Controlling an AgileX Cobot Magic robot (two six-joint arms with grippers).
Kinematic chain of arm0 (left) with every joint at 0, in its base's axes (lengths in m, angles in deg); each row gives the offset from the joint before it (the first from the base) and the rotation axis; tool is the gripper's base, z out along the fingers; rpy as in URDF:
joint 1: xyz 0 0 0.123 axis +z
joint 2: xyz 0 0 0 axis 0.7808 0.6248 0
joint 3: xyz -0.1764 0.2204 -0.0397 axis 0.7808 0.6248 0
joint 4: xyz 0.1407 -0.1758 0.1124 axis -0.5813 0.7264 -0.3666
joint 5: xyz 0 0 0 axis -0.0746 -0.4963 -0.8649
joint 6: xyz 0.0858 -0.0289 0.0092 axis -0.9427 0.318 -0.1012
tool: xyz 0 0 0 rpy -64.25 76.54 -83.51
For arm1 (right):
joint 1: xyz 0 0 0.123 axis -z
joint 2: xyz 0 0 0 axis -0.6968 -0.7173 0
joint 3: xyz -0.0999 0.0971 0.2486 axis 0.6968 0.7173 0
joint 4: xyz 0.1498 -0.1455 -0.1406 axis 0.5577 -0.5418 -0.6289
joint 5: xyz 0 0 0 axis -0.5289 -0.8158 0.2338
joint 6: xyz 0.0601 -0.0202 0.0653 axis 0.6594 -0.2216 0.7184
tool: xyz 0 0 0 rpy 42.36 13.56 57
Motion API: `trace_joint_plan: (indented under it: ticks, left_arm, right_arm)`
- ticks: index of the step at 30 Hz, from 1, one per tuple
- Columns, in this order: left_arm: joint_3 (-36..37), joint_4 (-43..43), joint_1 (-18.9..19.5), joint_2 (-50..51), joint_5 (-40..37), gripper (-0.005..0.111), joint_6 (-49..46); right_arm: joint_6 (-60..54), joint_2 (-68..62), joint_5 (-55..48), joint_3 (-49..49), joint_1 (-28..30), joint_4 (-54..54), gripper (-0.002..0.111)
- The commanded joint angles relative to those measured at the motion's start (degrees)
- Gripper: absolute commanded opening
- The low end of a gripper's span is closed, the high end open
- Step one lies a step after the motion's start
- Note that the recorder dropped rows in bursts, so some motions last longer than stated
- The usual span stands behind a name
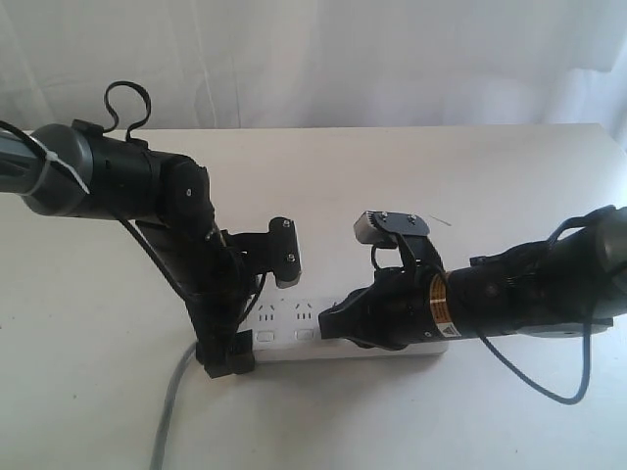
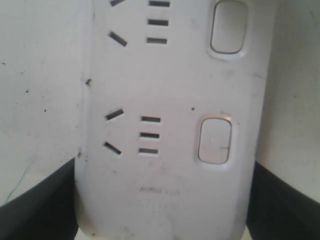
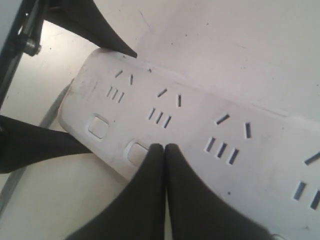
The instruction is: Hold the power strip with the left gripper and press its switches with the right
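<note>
The white power strip lies on the table, its grey cord trailing toward the front edge. My left gripper straddles the cord end, its black jaws against both long sides of the power strip, shut on it. In the left wrist view two switches show beside the socket slots. My right gripper is shut, its black fingertips pressed together on the strip at the edge of the second switch from the cord end. The first switch is uncovered. The right arm hides the strip's far end in the exterior view.
The white table extends behind and to both sides of the strip, ending at a white curtain backdrop. The right arm's black cable loops down toward the table at the right.
</note>
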Motion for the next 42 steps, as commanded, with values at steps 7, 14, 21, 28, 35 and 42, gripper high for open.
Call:
trace_joint_plan:
  ticks: [7,14,21,28,35,42]
  left_arm:
    - [0.5,-1.6,-0.3,0.4,-2.2,0.0,0.7]
    - [0.5,-2.8,-0.3,0.4,-2.2,0.0,2.5]
    - [0.5,-4.2,-0.3,0.4,-2.2,0.0,4.9]
    - [0.9,-4.2,-0.3,0.4,-3.0,0.0,5.2]
    - [1.8,-4.8,-0.3,1.9,-2.5,0.0,5.2]
    - [1.8,-5.6,-0.3,3.2,-2.3,0.0,5.0]
  right_arm:
    - [3.5,-0.9,-8.3,0.2,0.0,-6.1,0.0]
    - [4.0,-0.9,-8.1,0.2,0.0,-6.3,0.0]
    - [3.9,-0.9,-0.8,0.2,0.0,-5.5,0.0]
    - [3.4,-0.9,-4.9,0.2,0.0,-5.9,0.0]
    - [2.4,2.9,-6.2,0.2,0.0,-5.9,0.0]
    - [2.4,4.7,-8.6,0.2,0.0,-5.1,0.0]
